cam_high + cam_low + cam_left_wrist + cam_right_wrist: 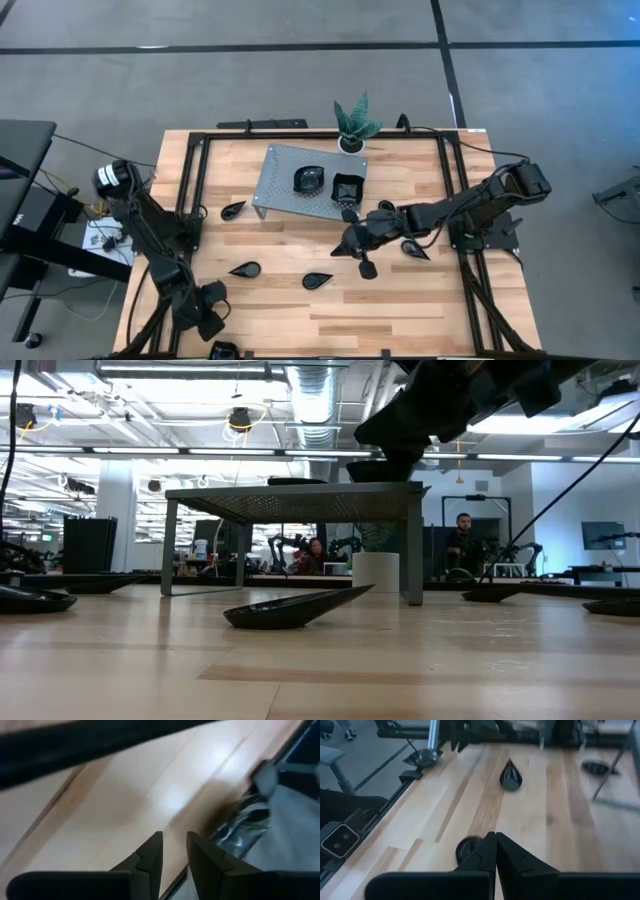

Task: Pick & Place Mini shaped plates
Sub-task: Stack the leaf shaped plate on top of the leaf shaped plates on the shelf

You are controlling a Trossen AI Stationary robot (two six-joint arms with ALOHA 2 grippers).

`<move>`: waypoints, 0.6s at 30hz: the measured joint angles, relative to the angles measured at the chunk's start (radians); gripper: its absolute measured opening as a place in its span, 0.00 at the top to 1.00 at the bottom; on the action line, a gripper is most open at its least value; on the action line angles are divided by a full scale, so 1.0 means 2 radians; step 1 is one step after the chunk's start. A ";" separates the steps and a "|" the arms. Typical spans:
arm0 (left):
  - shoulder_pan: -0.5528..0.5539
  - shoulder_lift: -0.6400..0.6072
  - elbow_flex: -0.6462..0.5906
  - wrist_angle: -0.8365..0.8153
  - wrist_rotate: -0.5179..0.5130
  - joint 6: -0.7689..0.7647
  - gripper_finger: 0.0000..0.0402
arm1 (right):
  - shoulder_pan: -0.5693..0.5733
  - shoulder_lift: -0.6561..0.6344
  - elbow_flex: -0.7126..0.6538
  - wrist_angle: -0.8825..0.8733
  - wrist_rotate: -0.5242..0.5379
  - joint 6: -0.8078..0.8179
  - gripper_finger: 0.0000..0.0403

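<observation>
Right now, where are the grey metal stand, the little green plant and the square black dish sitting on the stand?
grey metal stand (280, 172), high view, bare perforated top near its left end.
green plant (356, 121), high view, middle of its leaves.
square black dish (347, 187), high view, centre of the dish, on the stand's right end.

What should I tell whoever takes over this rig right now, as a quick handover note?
Right pincer: shut, empty, beside the grey stand.
Left pincer: parked at the table's near-left corner, slightly apart, empty.
Done: two plates on the stand, a round one and a square one.
Left: leaf plates on the table, at, and.
</observation>
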 joint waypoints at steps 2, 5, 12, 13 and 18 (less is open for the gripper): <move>0.000 -0.011 0.001 -0.001 -0.014 0.012 0.78 | -0.002 0.000 0.000 0.019 -0.002 -0.021 1.00; 0.003 -0.022 0.007 0.000 -0.040 0.059 0.78 | -0.002 0.000 0.002 0.032 -0.011 -0.030 1.00; 0.016 -0.006 0.039 0.005 -0.069 0.271 0.81 | -0.001 0.000 0.008 0.027 -0.012 -0.031 1.00; 0.016 0.001 0.043 0.007 -0.069 0.296 0.81 | -0.001 0.000 0.008 0.026 -0.012 -0.031 1.00; 0.016 0.035 0.050 0.023 -0.066 0.307 0.78 | 0.000 0.000 0.008 0.019 -0.012 -0.031 1.00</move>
